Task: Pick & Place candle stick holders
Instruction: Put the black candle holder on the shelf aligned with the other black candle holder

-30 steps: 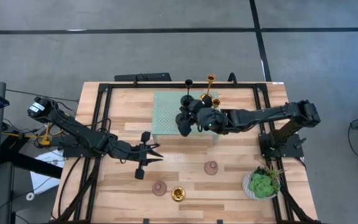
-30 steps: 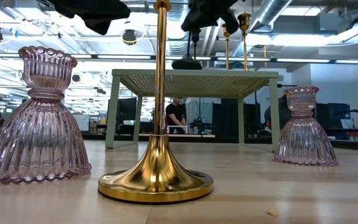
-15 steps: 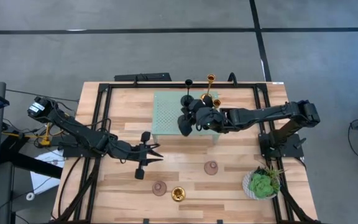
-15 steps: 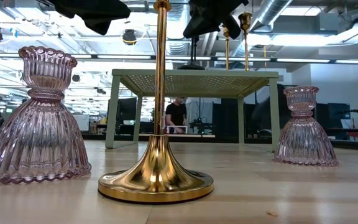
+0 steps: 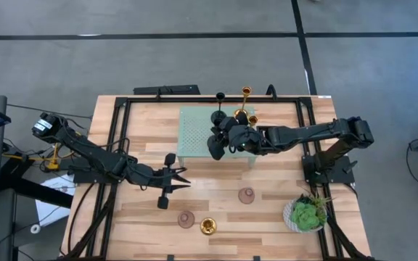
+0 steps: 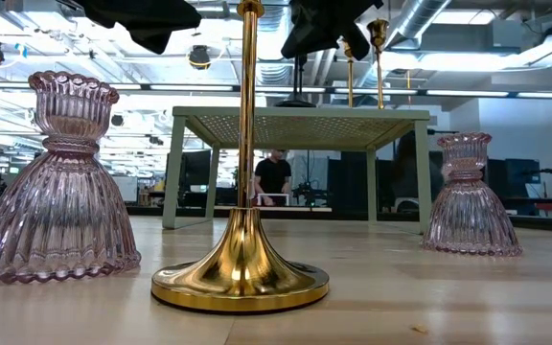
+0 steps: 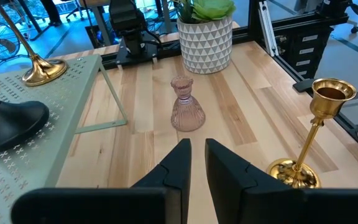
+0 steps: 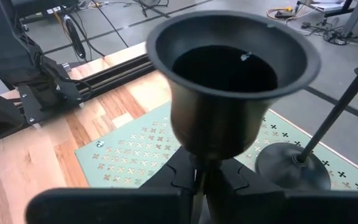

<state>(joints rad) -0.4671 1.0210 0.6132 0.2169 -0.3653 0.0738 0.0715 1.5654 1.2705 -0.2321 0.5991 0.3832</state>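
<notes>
Nearest the front edge of the surface [image 5: 281,217]: a gold holder [image 5: 208,226], upright on its flared base, untouched. Just beside it a pink holder [image 5: 187,219], and a little farther back a second pink holder [image 5: 247,195], both standing. Off at the right corner, a plant [image 5: 309,214] in a white pot, no part of the job.

Mid-surface, left hand [image 5: 185,179] hovering well above the table with fingers [image 7: 179,165] almost together, only a slim gap between them, nothing inside.

Farther back, over the green stand [image 5: 194,134]: right hand [image 5: 223,141] clamped on the slim stem of a black holder [image 8: 232,74], cup up, carried above the perforated top. Cannot tell from here whether the base touches the stand.

Behind it, on the stand's far side, a second black holder [image 8: 291,162] and two gold holders [image 6: 379,57], all upright.

Handling, by the look of it: rigid metal, smooth and likely slippery on the stem, top-heavy at the tall cup yet steadied by the wide base. Best gripped low on the stem, squarely, to stop it swinging. Pink ones look like ribbed glass, so breakable; better taken at the narrow neck, gently, and set down flat
</notes>
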